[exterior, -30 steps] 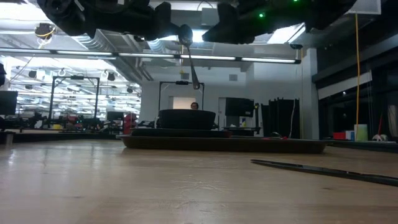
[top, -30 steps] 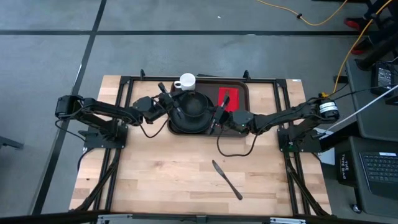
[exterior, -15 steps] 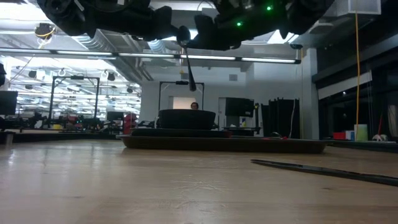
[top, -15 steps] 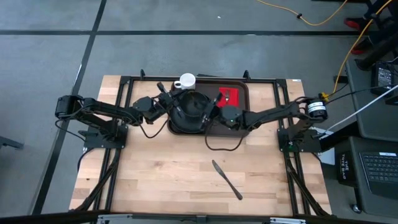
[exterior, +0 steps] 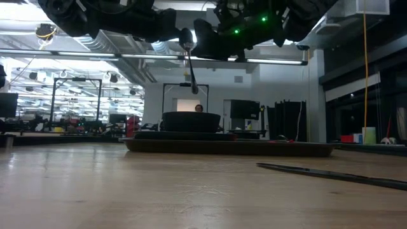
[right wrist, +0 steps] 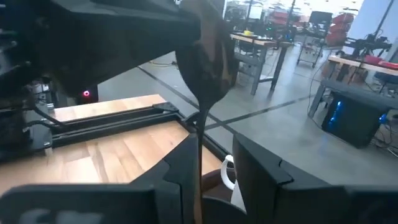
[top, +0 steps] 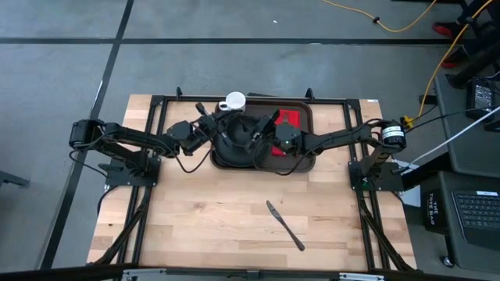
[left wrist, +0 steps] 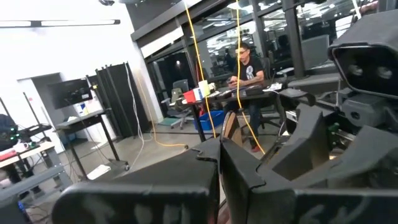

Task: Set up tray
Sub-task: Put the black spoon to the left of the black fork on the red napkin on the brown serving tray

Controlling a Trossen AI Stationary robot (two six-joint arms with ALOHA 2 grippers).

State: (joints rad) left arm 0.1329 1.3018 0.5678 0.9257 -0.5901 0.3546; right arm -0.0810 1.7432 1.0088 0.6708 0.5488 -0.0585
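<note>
Tray [top: 303, 125] sits at the far middle of the tabletop [top: 203, 218], bowl [top: 238, 144] in its left half, napkin [top: 291, 119] in its right. Mug [top: 234, 101] stands at the tray's far-left corner (just behind the bowl). Knife [top: 284, 225] lies alone nearer the front, well apart.

A spoon [exterior: 190, 63] hung bowl-up from the dark arms [exterior: 159, 19] at the top, well above the tray [exterior: 229, 147]. A black bowl [exterior: 191, 121] stood on the tray's left part. A knife [exterior: 331, 174] lay on the table [exterior: 127, 191], right.
</note>
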